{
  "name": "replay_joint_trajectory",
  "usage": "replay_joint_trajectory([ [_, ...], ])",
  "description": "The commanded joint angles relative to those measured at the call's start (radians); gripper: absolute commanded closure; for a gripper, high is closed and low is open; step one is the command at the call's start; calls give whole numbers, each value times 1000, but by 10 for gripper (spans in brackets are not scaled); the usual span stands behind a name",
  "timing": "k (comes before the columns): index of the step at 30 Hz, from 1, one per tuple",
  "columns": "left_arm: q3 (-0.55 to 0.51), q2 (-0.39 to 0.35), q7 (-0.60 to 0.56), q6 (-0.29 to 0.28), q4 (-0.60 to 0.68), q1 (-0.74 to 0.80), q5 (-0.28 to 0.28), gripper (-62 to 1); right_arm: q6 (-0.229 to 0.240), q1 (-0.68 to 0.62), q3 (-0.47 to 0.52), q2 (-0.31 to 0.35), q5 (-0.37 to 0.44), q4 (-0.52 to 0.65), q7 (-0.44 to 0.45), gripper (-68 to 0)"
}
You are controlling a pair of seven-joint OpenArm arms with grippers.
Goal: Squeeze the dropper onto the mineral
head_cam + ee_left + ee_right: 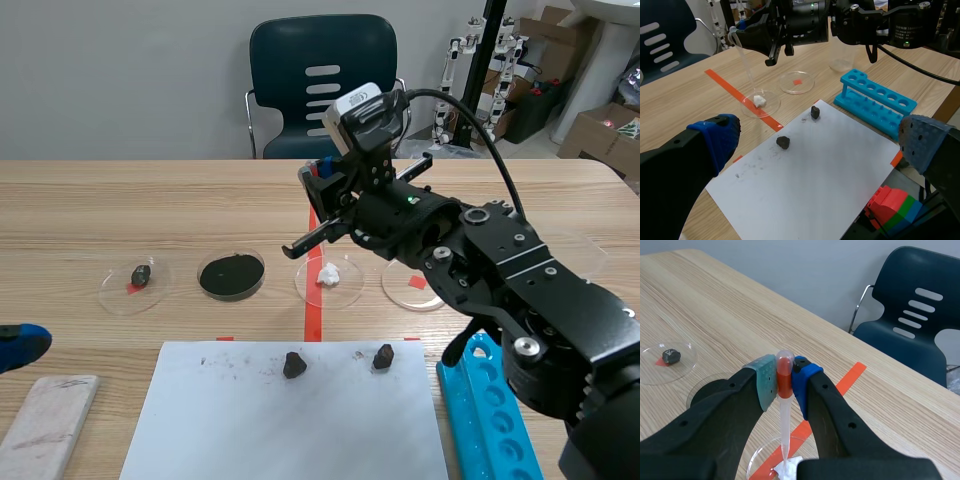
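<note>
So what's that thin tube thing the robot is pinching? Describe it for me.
It is a dropper: a thin, clear, plastic-looking pipette with a rounded bulb on top that looks orange-red inside. The right gripper presses the bulb between its pads. The dropper hangs nearly upright, with its narrow tip pointing down at the white mineral in a clear dish. I cannot tell whether the tip touches it.

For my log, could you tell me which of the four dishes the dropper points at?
The dish with the white lump, on the tape line; the others hold a dark stone, black powder, or only a red square.
</note>
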Motion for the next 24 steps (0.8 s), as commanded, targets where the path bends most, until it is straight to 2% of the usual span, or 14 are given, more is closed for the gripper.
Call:
replay_joint_trajectory([
  [1,4,5,-17,-1,6,0,-6,-623,0,17,0,-3,10,5,15,-81],
  [19,4,5,-17,-1,6,0,-6,-623,0,17,0,-3,10,5,15,-81],
  [24,4,5,-17,-1,6,0,-6,-623,-14,17,0,-3,10,5,15,-49],
])
